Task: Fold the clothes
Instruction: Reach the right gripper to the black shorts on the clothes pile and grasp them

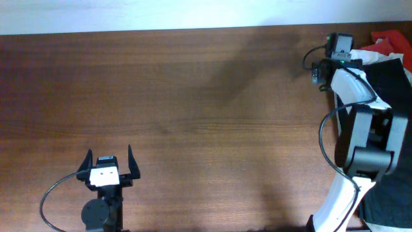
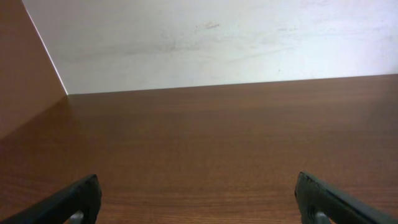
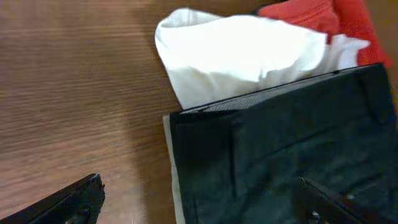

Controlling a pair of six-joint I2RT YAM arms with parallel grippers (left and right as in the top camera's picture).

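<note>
Right gripper (image 3: 199, 210) hovers spread over the black garment (image 3: 280, 143) overlapping the white garment (image 3: 242, 56), likely to pick it first; left gripper (image 1: 109, 156) sits spread, parked clear.

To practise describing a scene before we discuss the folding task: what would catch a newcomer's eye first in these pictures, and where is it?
A heap of clothes at the table's far right: a black garment lying over a white garment, a red garment beyond them. The right gripper hangs open over the heap's edge, while the left gripper sits open above the wooden table at front left.
</note>
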